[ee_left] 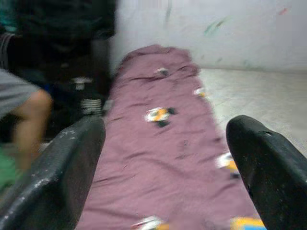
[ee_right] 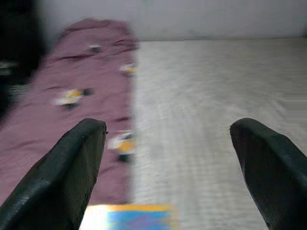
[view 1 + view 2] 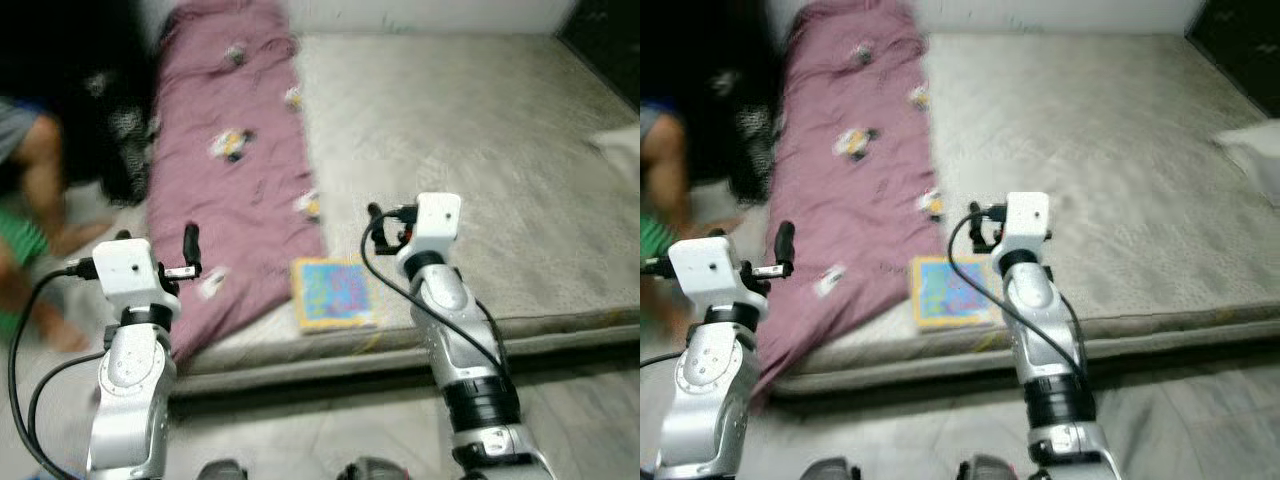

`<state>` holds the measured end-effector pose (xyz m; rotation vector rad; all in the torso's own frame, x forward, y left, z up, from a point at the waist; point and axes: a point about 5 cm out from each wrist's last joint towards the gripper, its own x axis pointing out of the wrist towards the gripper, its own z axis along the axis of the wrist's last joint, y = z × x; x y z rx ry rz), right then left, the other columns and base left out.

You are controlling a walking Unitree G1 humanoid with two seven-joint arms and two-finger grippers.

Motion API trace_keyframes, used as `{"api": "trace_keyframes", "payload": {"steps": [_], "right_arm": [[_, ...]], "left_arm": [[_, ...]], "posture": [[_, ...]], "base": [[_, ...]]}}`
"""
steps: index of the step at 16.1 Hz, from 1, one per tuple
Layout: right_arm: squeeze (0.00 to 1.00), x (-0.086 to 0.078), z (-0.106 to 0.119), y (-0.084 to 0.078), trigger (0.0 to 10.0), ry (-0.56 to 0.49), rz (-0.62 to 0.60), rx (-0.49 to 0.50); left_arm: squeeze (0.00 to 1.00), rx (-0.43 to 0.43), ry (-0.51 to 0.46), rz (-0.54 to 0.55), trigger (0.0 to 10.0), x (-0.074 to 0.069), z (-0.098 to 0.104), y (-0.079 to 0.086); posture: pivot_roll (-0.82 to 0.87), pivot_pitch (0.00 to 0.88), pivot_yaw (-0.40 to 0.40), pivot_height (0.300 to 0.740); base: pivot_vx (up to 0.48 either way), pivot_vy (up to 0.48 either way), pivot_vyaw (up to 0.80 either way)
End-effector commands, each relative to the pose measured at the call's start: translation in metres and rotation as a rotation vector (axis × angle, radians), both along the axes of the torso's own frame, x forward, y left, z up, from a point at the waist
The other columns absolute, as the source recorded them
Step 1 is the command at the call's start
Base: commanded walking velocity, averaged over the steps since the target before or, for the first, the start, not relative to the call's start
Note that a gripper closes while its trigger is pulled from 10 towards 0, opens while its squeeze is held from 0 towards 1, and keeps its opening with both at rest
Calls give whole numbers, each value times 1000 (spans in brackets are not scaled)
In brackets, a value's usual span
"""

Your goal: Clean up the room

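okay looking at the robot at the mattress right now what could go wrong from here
1. A person sits close beside the left gripper; a swing that way might hit them.
2. The colourful book lies at the mattress edge; a clumsy reach by the right gripper could knock it off.
3. The views are blurred, so aim may be poor.

Before you: low grey mattress (image 3: 480,150) lying on pale floor (image 3: 300,430), front edge running across view. Long mauve blanket (image 3: 230,150) with small printed motifs spread down mattress's left side, its near corner draping over front edge. White wall (image 1: 216,33) behind head of mattress, faint green marks on it. Dark, shaded area (image 3: 70,60) to your far left. Person's bare leg (image 3: 40,170) there, blurred. Light soft and even; whole scene slightly blurred.
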<state>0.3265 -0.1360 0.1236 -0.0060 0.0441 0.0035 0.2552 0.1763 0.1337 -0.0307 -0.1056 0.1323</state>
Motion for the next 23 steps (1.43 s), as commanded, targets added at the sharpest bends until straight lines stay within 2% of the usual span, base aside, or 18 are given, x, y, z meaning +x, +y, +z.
{"api": "trace_keyframes", "payload": {"steps": [1, 3, 5, 6, 8, 10, 13, 16, 19, 23], "right_arm": [[0, 1, -5, -8, 10000, 25, -63, -40], [0, -3, -8, -2, 10000, 52, 10, 82], [0, -5, -14, -8, 10000, 48, -71, -4], [0, -5, -16, -5, 10000, 54, -35, -14], [0, -1, -7, 0, 10000, 11, 7, 59], [0, 3, -5, 3, 10000, 24, 5, 85], [0, 5, -5, 5, 10000, 20, 9, 79], [0, 3, -8, 5, 10000, 25, 15, 79], [0, 2, -7, 6, 10000, 7, 18, 85], [0, 2, -9, 6, 10000, 18, 17, 93]], "left_arm": [[0, 6, 27, 3, 10000, -2, -6, 0], [0, 1, 55, 43, 10000, -2, -9, 2], [0, -28, 55, 11, 10000, -7, -12, 3], [0, 0, 58, 16, 10000, -7, -13, 4], [0, 41, 78, 21, 10000, -2, -15, 1], [0, 39, 92, 45, 10000, 3, -15, 2], [0, 1, 64, 38, 10000, 5, -11, 3], [0, 11, 46, 33, 10000, 3, -10, 4], [0, -16, 15, -53, 10000, 1, -6, -4], [0, -23, 13, -68, 10000, 1, -6, -7]], "posture": [[15, 68, -57, 740], [18, 72, -59, 740], [17, 73, -54, 740], [17, 74, -45, 740], [13, 84, -36, 740], [15, 73, -33, 740], [16, 73, -34, 740], [16, 73, -34, 740], [14, 68, -32, 740], [14, 68, -33, 740]], "base": [[0, 0, 0], [0, 0, 0], [0, 0, 0], [0, 0, 0], [0, 0, 0], [0, 0, -400], [0, 0, -800], [0, 0, -800], [0, 0, -152], [199, 0, -600]]}}
